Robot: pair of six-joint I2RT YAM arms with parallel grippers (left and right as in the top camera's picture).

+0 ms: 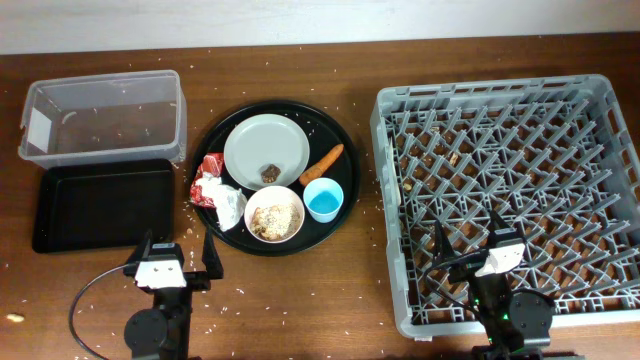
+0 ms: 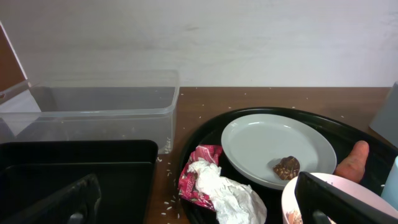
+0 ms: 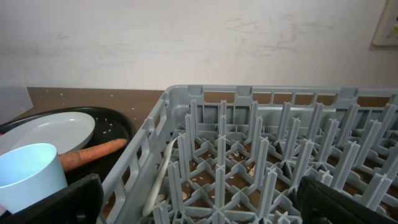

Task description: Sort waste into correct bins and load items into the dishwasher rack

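Observation:
The round black tray (image 1: pixel 335 135) holds the pale grey plate (image 1: pixel 262 145) with a brown food lump (image 1: pixel 270 172), an orange carrot piece (image 1: pixel 322 163), the light-blue cup (image 1: pixel 323 200), the white bowl (image 1: pixel 274 215) with pale scraps, the red wrapper (image 1: pixel 211 168) and the crumpled napkin (image 1: pixel 227 206). The clear tub (image 1: pixel 100 115) and the black rectangular tray (image 1: pixel 100 205) lie at the left, the grey rack (image 1: pixel 505 190) at the right. My left gripper (image 1: pixel 180 255) is open and empty in front of the round tray (image 2: pixel 199 208). My right gripper (image 1: pixel 468 240) is open and empty over the rack's front (image 3: pixel 202 205).
Rice grains are scattered over the brown table (image 1: pixel 330 300) and inside the rack. A white wall runs along the far edge. The rack's near-left corner wall (image 3: pixel 134 168) stands between my right gripper and the cup (image 3: pixel 31 171).

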